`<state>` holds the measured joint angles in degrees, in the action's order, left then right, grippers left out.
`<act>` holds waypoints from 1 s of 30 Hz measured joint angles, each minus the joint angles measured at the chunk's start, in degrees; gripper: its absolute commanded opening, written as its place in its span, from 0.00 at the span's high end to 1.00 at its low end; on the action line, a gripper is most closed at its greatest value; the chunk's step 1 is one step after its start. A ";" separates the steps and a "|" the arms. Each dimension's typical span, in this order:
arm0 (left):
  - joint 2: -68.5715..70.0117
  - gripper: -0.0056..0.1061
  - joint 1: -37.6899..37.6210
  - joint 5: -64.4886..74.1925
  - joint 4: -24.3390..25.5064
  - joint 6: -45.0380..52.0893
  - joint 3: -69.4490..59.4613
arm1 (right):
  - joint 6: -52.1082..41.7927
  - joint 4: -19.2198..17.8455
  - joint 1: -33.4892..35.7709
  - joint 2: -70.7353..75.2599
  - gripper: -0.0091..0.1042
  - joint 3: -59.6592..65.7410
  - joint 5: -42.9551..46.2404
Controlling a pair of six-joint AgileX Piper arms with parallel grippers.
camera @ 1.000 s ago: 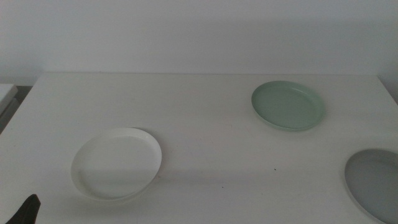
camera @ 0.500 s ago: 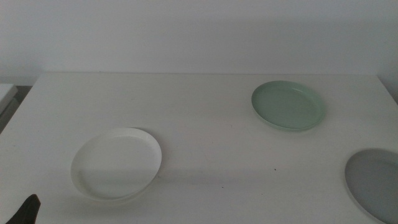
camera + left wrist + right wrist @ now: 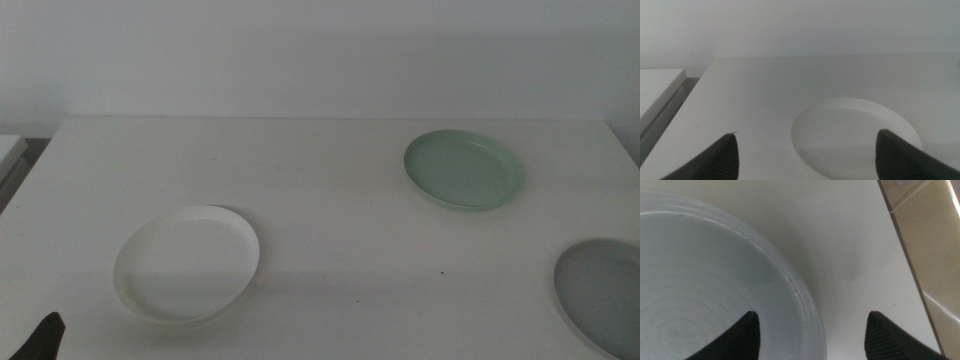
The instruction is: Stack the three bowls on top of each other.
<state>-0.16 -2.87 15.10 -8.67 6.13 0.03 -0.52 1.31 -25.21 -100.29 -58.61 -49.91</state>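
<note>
The white bowl (image 3: 187, 263) sits at the front left of the table; it also shows in the left wrist view (image 3: 852, 135). The pale mint green bowl (image 3: 463, 169) sits at the back right. The grey bowl (image 3: 603, 295) sits at the front right edge, partly cut off; it also shows in the right wrist view (image 3: 715, 295). My left gripper (image 3: 807, 155) is open and empty, held high near the white bowl's front side; only a dark tip (image 3: 40, 340) shows at the bottom left of the middle view. My right gripper (image 3: 810, 332) is open, its jaws astride the grey bowl's rim.
The white table (image 3: 320, 220) runs back to a pale wall. A white slab (image 3: 657, 95) lies past the table's left edge. The table's right edge (image 3: 905, 255) lies close to the grey bowl, with a brown floor beyond.
</note>
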 measured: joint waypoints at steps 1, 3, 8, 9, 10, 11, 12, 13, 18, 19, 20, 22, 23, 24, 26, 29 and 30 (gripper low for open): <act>0.00 0.11 0.00 0.00 0.00 0.00 0.00 | 0.00 -0.16 -0.14 -0.65 0.46 0.00 0.36; 0.00 0.11 0.00 0.00 0.00 0.00 0.00 | 0.00 -0.40 -0.15 -2.28 0.46 0.00 0.82; 0.00 0.11 0.00 0.00 0.00 0.00 0.00 | 0.00 -0.34 -0.39 -5.45 0.60 -0.12 1.51; 0.00 0.11 0.00 0.00 0.00 0.00 0.00 | 0.00 -0.24 -0.39 -5.68 0.65 -0.26 1.65; 0.00 0.11 0.00 0.00 0.00 0.00 0.00 | 0.00 0.03 -0.39 -5.81 0.69 -0.40 1.73; 0.00 0.11 0.00 0.00 0.00 0.00 0.00 | 0.00 0.17 -0.39 -5.93 0.74 -0.50 1.77; 0.00 0.11 0.00 0.00 0.00 0.00 0.00 | 0.14 0.17 -0.39 -5.93 0.79 -0.50 1.88; 0.00 0.11 0.00 0.00 0.00 0.00 0.00 | 0.52 0.17 -0.39 -5.93 0.85 -0.54 2.00; 0.00 0.11 0.00 0.00 0.00 0.00 0.00 | 0.52 0.08 -0.39 -5.93 0.94 -0.79 1.41; 0.00 0.11 0.00 0.00 0.00 0.00 0.00 | 0.52 0.08 -0.39 -5.81 0.94 -0.84 1.01; 0.00 0.11 0.00 0.00 0.00 0.00 0.00 | 0.52 0.08 -0.39 -5.54 0.94 -0.84 0.54; 0.00 0.11 0.00 0.00 0.00 0.00 0.00 | 0.52 -0.02 -0.39 -4.13 0.94 -0.84 -1.05; 0.00 0.11 0.00 0.00 0.11 0.00 0.00 | 0.52 -0.02 -0.10 -3.12 0.94 -0.72 -1.76; 0.00 0.11 0.00 0.00 0.11 0.00 0.00 | 0.94 0.11 0.30 -1.49 0.94 -0.63 -2.89; 0.00 0.11 0.00 0.00 0.11 0.00 0.00 | 1.08 1.17 1.83 2.66 0.94 -1.20 -5.48; 0.00 0.11 0.00 0.00 0.11 0.00 0.00 | 0.52 4.48 6.34 7.47 0.94 -4.71 -10.57; 0.00 0.11 0.00 0.00 0.22 0.00 0.00 | 0.52 5.91 8.51 8.45 0.94 -6.33 -11.65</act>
<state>-0.16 -2.87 15.10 -8.44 6.13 0.03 0.00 7.22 -16.70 -91.85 -64.94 -61.56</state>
